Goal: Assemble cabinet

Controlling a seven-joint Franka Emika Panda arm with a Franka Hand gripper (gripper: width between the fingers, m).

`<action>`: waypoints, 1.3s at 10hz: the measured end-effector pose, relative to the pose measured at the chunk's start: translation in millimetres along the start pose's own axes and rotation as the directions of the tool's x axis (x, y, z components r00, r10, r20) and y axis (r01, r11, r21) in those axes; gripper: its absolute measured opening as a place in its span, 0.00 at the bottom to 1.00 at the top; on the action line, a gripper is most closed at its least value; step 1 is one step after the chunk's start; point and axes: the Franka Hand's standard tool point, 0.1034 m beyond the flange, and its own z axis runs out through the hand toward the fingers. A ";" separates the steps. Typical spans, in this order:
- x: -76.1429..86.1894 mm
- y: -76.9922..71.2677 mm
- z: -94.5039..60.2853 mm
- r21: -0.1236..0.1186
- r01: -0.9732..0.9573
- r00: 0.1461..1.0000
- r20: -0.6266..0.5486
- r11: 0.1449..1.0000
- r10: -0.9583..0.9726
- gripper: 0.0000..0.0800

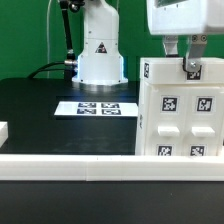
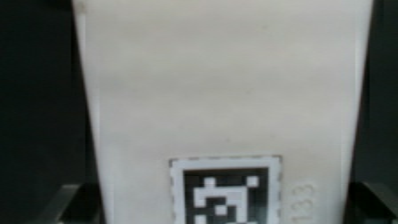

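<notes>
The cabinet (image 1: 180,112) is a large white box with several black-and-white tags, standing upright at the exterior view's right, close behind the front rail. My gripper (image 1: 186,66) comes down from above onto its top edge, and one dark fingertip (image 1: 191,69) overlaps the top face. In the wrist view a white tagged face of the cabinet (image 2: 205,90) fills the whole gap of the gripper (image 2: 214,208). A dark finger (image 2: 50,206) sits at each side of it. The jaws are opening around the cabinet.
The marker board (image 1: 98,107) lies flat on the black table in front of the robot base (image 1: 100,52). A long white border rail (image 1: 100,166) runs along the front. A small white piece (image 1: 3,131) shows at the exterior view's left edge.
</notes>
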 end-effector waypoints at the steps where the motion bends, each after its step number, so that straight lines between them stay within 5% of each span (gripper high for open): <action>1: -0.7 0.2 0.4 0.000 0.015 1.000 0.001 1.000 -0.015 0.72; 2: -1.8 -0.3 -0.1 0.003 0.013 1.000 0.011 1.000 -0.013 0.91; 3: -2.6 -1.1 -2.2 0.007 0.024 1.000 0.016 1.000 -0.024 0.98; 7: -7.5 -9.0 -20.9 0.042 0.021 0.998 0.062 0.999 -0.023 1.00; 10: -8.5 -7.7 -17.9 0.041 0.085 0.994 0.060 0.996 -0.087 1.00; 13: -8.6 -8.0 -19.0 0.041 0.405 0.913 0.038 0.913 -0.407 1.00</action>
